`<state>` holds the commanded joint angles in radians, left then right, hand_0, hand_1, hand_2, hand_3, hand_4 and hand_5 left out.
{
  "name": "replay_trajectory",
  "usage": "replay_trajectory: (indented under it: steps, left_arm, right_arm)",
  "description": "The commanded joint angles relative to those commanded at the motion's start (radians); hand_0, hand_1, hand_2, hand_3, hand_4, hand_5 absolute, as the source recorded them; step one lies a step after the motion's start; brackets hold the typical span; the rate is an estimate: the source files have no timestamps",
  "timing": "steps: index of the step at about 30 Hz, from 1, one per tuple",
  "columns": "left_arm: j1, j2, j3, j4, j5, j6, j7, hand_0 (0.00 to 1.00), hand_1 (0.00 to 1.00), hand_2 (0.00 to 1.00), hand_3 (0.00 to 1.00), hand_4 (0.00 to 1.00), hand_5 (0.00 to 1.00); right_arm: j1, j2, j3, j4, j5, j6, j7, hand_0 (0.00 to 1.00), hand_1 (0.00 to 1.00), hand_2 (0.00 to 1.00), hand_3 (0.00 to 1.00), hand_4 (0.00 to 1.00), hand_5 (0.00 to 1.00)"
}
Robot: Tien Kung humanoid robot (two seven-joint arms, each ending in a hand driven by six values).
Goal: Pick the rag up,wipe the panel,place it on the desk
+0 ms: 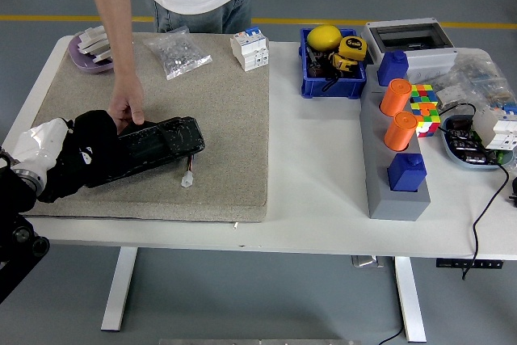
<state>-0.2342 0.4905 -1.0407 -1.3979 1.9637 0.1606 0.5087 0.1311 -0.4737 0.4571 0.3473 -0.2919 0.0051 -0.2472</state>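
A glossy black panel (153,145) lies on the beige mat (226,119), with a small white plug (187,179) on a wire at its front edge. A black rag (85,153) covers the panel's left end. My left hand (47,145), pale and wrapped around the rag's left side, holds it there. The left arm (16,224) comes in from the lower left corner. A person's hand (128,109) presses on the panel's upper left edge, just right of the rag. My right arm is out of view.
On the mat's far side sit a purple dish (93,48) with parts, a clear bag (179,52) and a white breaker (250,48). To the right are a blue bin (331,62), a grey block (393,175) with orange cylinders, and a colour cube (422,103).
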Motion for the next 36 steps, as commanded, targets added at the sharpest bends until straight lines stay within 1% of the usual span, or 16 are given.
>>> replay_trajectory:
  steps: [3,7,10,15,17,25,33,36]
  left_arm:
    - [-0.020,-0.007,0.024,0.002,-0.004,0.000,0.001,0.203,0.155,0.538,0.528,0.233,0.002]
    - [-0.058,-0.028,0.067,0.012,-0.012,-0.002,0.003,0.203,0.156,0.538,0.528,0.236,0.002]
    - [-0.078,-0.038,0.094,0.015,-0.016,-0.005,0.005,0.203,0.156,0.538,0.528,0.236,0.002]
    - [-0.119,-0.049,0.158,0.003,-0.025,-0.013,0.011,0.203,0.157,0.538,0.530,0.243,0.002]
    - [-0.131,-0.054,0.173,0.004,-0.027,-0.015,0.012,0.203,0.158,0.540,0.532,0.250,0.002]
    - [-0.194,-0.103,0.241,0.035,-0.046,-0.017,0.014,0.203,0.158,0.539,0.532,0.247,0.002]
    - [-0.258,-0.168,0.289,0.068,-0.056,-0.025,0.022,0.203,0.159,0.540,0.533,0.258,0.002]
    - [-0.269,-0.180,0.299,0.077,-0.057,-0.026,0.023,0.203,0.159,0.540,0.534,0.259,0.002]
  right_arm:
    - [0.000,0.000,-0.002,0.000,0.002,0.000,0.000,0.753,0.616,0.639,0.622,0.998,0.628]
    - [0.004,0.000,-0.004,0.001,0.002,-0.001,0.001,0.753,0.616,0.639,0.621,0.998,0.629]
    - [0.006,0.000,-0.005,0.001,0.002,-0.001,0.001,0.753,0.616,0.639,0.621,0.998,0.629]
    - [0.008,-0.001,-0.010,0.001,0.006,0.000,0.000,0.753,0.616,0.640,0.621,0.998,0.628]
    - [0.009,-0.002,-0.011,0.001,0.006,0.000,-0.001,0.753,0.616,0.640,0.622,0.998,0.629]
    - [0.014,-0.004,-0.017,0.002,0.007,0.001,-0.001,0.753,0.615,0.639,0.622,0.998,0.629]
    - [0.018,-0.005,-0.023,0.003,0.009,0.003,-0.001,0.753,0.616,0.640,0.622,0.998,0.630]
    - [0.019,-0.006,-0.023,0.004,0.009,0.003,-0.001,0.752,0.616,0.640,0.622,0.998,0.630]
